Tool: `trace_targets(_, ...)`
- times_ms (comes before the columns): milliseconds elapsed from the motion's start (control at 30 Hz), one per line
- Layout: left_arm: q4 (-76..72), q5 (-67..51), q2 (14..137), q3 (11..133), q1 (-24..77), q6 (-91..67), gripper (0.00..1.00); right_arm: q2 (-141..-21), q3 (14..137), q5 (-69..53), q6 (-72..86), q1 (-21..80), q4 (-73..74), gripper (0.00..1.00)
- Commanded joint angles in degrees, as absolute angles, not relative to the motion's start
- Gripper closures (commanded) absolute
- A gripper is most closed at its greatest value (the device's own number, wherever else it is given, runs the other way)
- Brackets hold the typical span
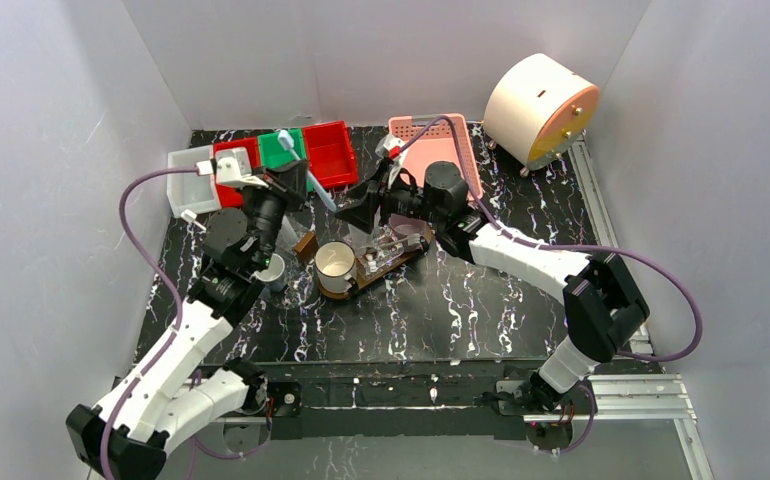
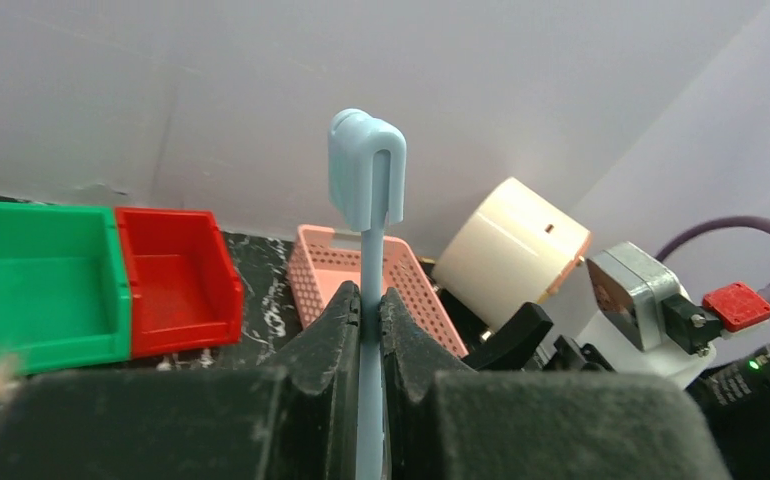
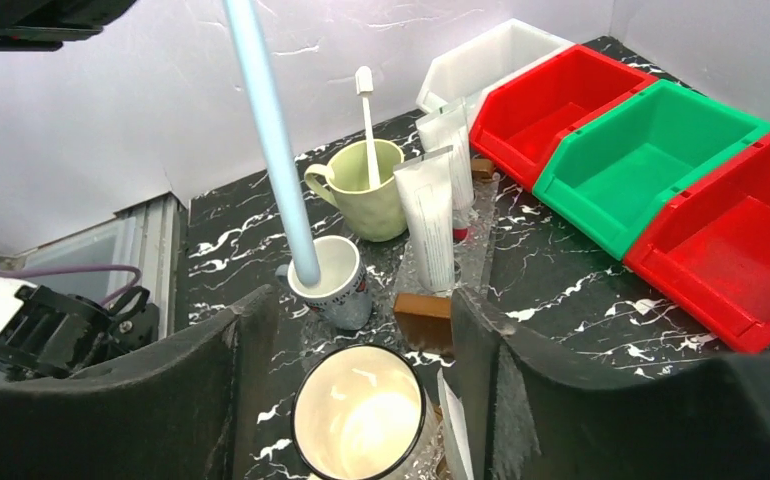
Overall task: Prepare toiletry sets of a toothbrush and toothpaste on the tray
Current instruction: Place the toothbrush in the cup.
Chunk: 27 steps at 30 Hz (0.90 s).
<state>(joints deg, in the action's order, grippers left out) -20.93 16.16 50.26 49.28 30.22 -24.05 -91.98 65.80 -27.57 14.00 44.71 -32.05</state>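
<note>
At 11 o'clock from the tray (image 1: pixel 389 268) in the top view, the left arm extends forward with its wrist raised; the left gripper (image 2: pixel 371 300) has its fingers (image 2: pixel 336 330) pinched on the stem of the pale-blue toothbrush (image 2: pixel 366 180), capped head uppermost. At 12 o'clock of the tray, the right arm bends leftward across the surface (image 1: pixel 461 310), the right gripper (image 3: pixel 361 320) poised with fingers (image 3: pixel 251 360) spread wide above the cream mug (image 3: pixel 356 425) on the tray.

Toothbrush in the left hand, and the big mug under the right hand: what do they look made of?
Toothbrush: pale blue plastic by the look, smooth and matte, in one even moulded colour. Big mug: probably enamelled metal or glazed ceramic, with a glossy cream inside and a thin dark rim; the look does not settle which.
</note>
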Motion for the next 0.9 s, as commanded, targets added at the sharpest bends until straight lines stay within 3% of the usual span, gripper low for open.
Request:
trace_targets(0, -20.59, 25.56, 45.44, 47.46, 30.59, -19.24, 1.0, -88.47, 65.26, -26.29, 14.46, 44.81, -35.85, 0.26)
trace_targets(433, -11.75, 37.52, 33.33, 45.34, 30.59, -11.19, 1.0, -80.6, 59.36, -19.2, 10.43, 44.76, -34.57, 0.03)
trace_targets(867, -1.16, 44.51, 19.66, 39.19, 30.59, -10.47, 1.0, -73.9, 53.07, -12.69, 8.35, 44.74, -35.58, 0.01)
